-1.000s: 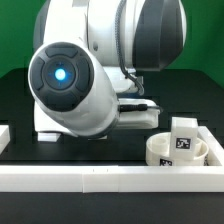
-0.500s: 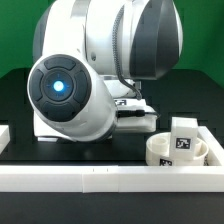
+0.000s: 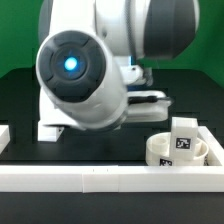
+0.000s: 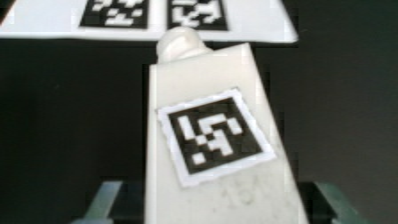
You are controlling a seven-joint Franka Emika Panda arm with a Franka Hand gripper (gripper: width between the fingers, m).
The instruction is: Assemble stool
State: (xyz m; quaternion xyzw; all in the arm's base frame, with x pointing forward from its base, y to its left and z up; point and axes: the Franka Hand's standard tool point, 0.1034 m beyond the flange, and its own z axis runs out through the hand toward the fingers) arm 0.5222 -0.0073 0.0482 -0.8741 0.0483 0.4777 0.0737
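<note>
While the gripper (image 4: pixel 217 203) clamps it, tagged leg (image 4: pixel 210 110) between jaws, marker board (image 4: pixel 267 20) beyond

Exterior view: camera sits low, near table height, just outside the white border rail (image 3: pixel 100 178), facing across the black table (image 3: pixel 20 100). It is very close to the arm (image 3: pixel 85 75), whose body fills most of the frame; seat (image 3: pixel 165 152) at the exterior view's right. Wrist view: rides the wrist, looks out between the two fingers (image 4: pixel 116 200) at a leg (image 4: pixel 210 130) close up, marker board (image 4: pixel 151 18) beyond. Shared ground: only the black table, as far as can be told.
</note>
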